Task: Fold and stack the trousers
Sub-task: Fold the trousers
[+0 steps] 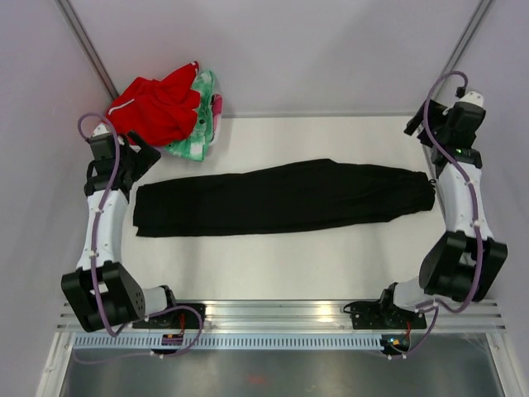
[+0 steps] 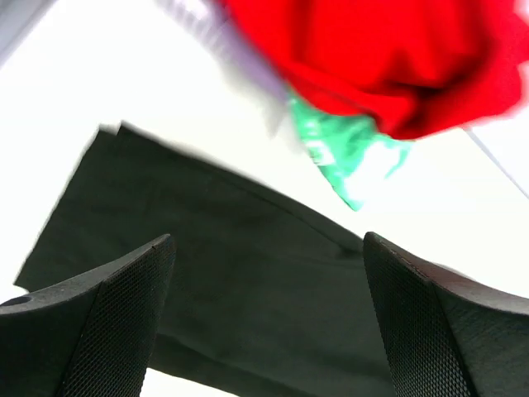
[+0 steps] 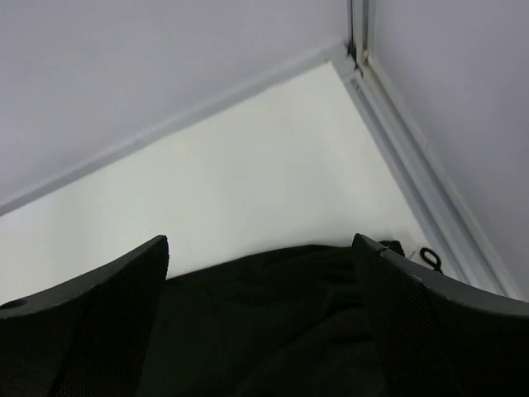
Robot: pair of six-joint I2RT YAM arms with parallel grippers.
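Note:
The black trousers (image 1: pixel 281 198) lie flat across the table, folded lengthwise, leg ends at the left and the drawstring waist at the right. My left gripper (image 1: pixel 142 155) is open above the leg ends; its view shows the black cloth (image 2: pixel 248 289) between wide-apart fingers (image 2: pixel 124 314). My right gripper (image 1: pixel 421 132) is open above the waist end; its view shows the bunched waist (image 3: pixel 273 314) and a drawstring (image 3: pixel 428 258). Neither gripper holds anything.
A red garment (image 1: pixel 157 106) lies on a green-and-pink patterned cloth (image 1: pixel 202 124) at the back left, close to my left gripper; both also show in the left wrist view (image 2: pixel 388 58). A metal rail (image 3: pixel 413 157) edges the table's right side.

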